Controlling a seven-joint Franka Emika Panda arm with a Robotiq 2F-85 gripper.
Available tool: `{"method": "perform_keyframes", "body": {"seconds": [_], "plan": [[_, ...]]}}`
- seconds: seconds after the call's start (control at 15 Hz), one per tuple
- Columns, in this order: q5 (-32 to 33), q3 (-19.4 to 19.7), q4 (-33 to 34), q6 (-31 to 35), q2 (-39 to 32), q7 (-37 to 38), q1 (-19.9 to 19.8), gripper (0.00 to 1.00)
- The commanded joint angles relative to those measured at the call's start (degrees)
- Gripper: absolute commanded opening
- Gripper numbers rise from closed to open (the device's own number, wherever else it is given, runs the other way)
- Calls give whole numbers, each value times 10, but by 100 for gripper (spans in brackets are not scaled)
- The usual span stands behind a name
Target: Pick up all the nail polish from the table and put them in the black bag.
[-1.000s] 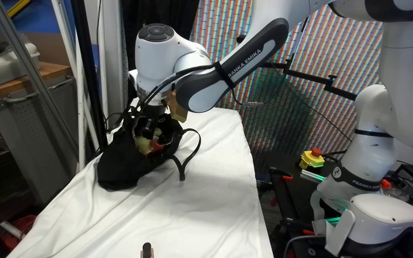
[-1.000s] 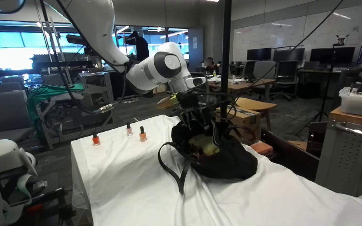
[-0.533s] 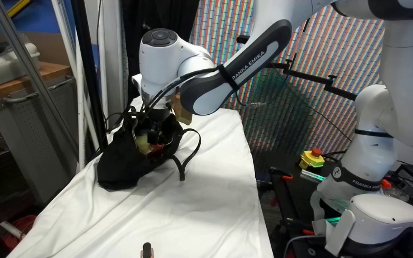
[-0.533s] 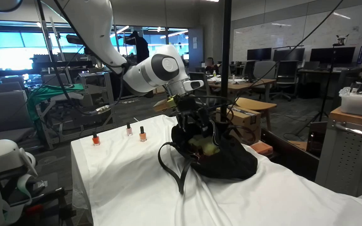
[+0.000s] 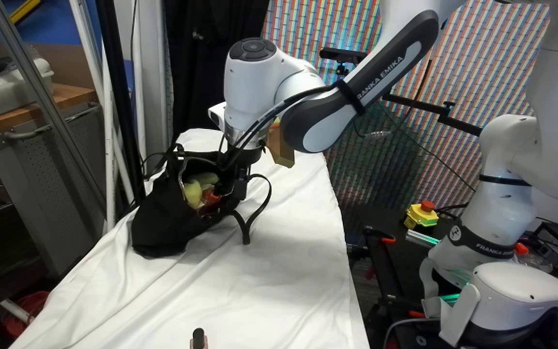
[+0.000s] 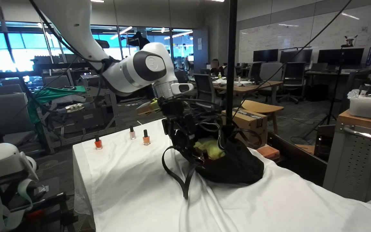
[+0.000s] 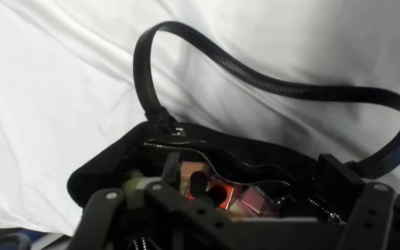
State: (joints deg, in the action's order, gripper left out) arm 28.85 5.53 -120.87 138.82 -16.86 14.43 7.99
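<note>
In the wrist view your gripper (image 7: 250, 163) has its fingers (image 7: 340, 173) spread wide, one over the mouth of the black bag (image 7: 221, 140), one by its handle (image 7: 273, 86), and inside you see a peach bottle (image 7: 193, 167), a red bottle (image 7: 226, 197) and a pink bottle (image 7: 255, 200). In an exterior view you have the gripper at the bag's rim, with a black-capped bottle (image 5: 198, 338) cut off at the lower edge. In an exterior view, an orange-red bottle (image 6: 98, 144), a pale pink bottle (image 6: 132, 134) and an orange bottle (image 6: 146, 140) of nail polish stand upright on the white-draped table (image 6: 134, 180), well apart from the bag.
</note>
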Motion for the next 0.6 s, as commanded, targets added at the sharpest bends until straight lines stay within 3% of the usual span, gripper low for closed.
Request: {"method": "perform_keyframes", "body": {"seconds": [0.0,0.53], "plan": [[-23,-23,-80,-4,78,-25,-9,100],[-131,-92,-119,-56,89,-84,-1,100]]}}
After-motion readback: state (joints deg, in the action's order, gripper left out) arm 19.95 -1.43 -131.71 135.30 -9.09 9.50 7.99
